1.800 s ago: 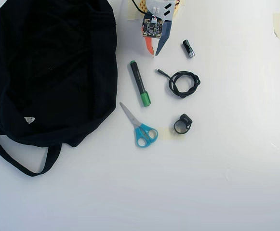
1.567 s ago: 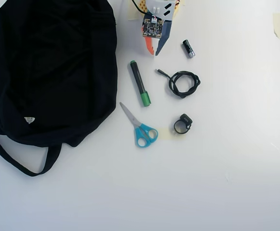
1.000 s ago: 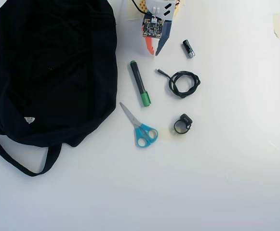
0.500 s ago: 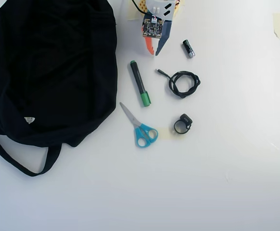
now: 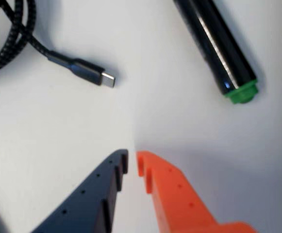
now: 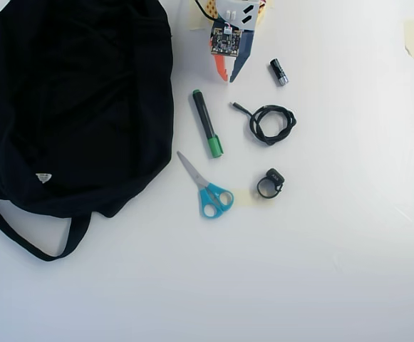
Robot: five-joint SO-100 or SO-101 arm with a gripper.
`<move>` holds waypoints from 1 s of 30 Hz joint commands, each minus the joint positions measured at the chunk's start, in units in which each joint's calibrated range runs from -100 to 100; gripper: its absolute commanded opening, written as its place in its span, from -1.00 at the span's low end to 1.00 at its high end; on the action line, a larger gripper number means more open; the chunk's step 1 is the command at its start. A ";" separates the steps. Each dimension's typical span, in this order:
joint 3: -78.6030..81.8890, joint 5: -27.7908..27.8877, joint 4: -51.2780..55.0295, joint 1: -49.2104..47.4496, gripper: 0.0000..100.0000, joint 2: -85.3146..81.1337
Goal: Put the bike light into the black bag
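Note:
In the overhead view the bike light (image 6: pixel 270 183), a tiny black block with a round strap loop, lies on the white table right of centre. The black bag (image 6: pixel 78 100) fills the upper left, its strap (image 6: pixel 21 239) trailing below and a white tag (image 6: pixel 43 177) on it. My gripper (image 6: pixel 229 76) is at the top centre, far from the light, with one orange and one dark finger. In the wrist view the gripper (image 5: pixel 132 162) is shut and empty, its tips nearly touching above bare table. The light and the bag are out of the wrist view.
A black marker with a green cap (image 6: pixel 207 125) (image 5: pixel 218 48) lies just below the gripper. A coiled black cable (image 6: pixel 271 122) with its plug (image 5: pixel 90 72), a small cylindrical battery (image 6: pixel 278 72) and blue-handled scissors (image 6: pixel 207 189) lie around it.

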 commanded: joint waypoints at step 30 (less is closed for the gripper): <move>0.43 -0.14 -9.48 -0.44 -0.95 -0.58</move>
